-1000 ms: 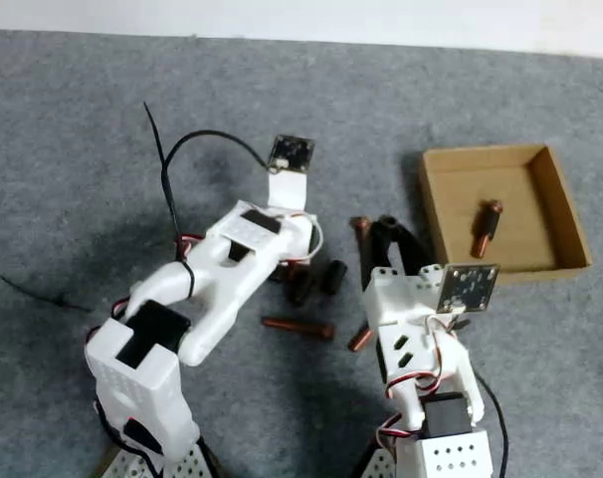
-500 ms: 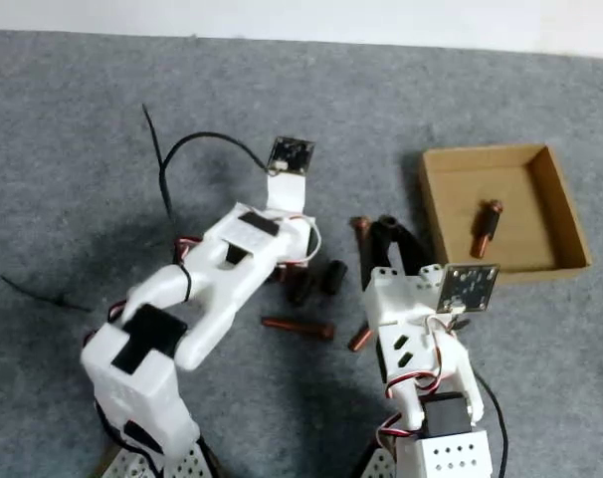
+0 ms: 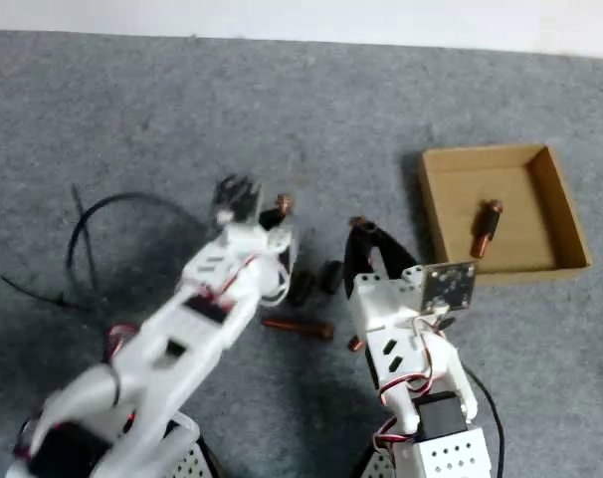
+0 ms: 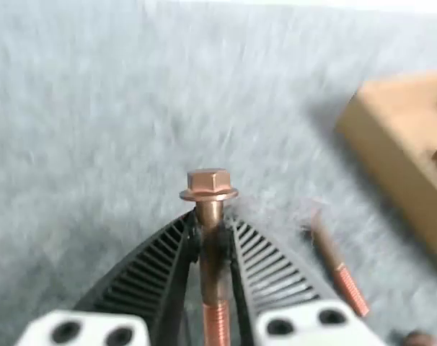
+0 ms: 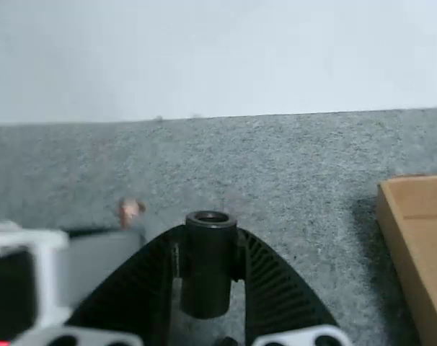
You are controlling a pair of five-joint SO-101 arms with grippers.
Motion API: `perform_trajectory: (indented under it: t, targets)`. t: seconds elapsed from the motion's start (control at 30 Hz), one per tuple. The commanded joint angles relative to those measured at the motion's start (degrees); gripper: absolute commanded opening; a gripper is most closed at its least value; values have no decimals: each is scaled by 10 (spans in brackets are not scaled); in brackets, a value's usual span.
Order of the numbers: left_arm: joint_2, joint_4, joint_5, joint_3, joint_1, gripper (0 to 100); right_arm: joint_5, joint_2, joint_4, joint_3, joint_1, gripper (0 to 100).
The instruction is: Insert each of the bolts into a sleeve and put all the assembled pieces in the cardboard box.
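Observation:
My left gripper [image 4: 210, 216] is shut on a copper bolt [image 4: 209, 184], shank between the fingers and hex head sticking out past the tips. In the high view that bolt [image 3: 280, 205] is held up above the carpet by the left gripper [image 3: 271, 217]. My right gripper [image 5: 208, 238] is shut on a black sleeve [image 5: 207, 267] with its open bore facing outward. The right gripper [image 3: 366, 239] sits just right of the left one. The cardboard box [image 3: 556, 189] at the right holds one assembled piece [image 3: 486, 229].
Two black sleeves [image 3: 316, 282] lie on the grey carpet between the arms. A loose bolt [image 3: 297, 326] lies in front of them and another bolt [image 3: 356, 344] beside the right arm. One more bolt [image 4: 334, 263] lies near the box [image 4: 406, 151].
The left arm has risen off the carpet and swung up with a bolt in its gripper. The right gripper has turned slightly left with the sleeve.

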Motion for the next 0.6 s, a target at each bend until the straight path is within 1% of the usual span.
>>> perform_trajectory:
  t: [0.0,0.1,0.17,0.57]
  targets:
    - [-108,-102,2,58,-8,5,77,2,22,78,-41,5]
    - [-170,-120,3,95,-8,5,121,2,51,78,-89,5]
    - [-210,-119,3,114,-7,5,129,2,59,78,-104,5]
    - [-494,-111,4,215,-2,5,130,2,59,78,-107,5]
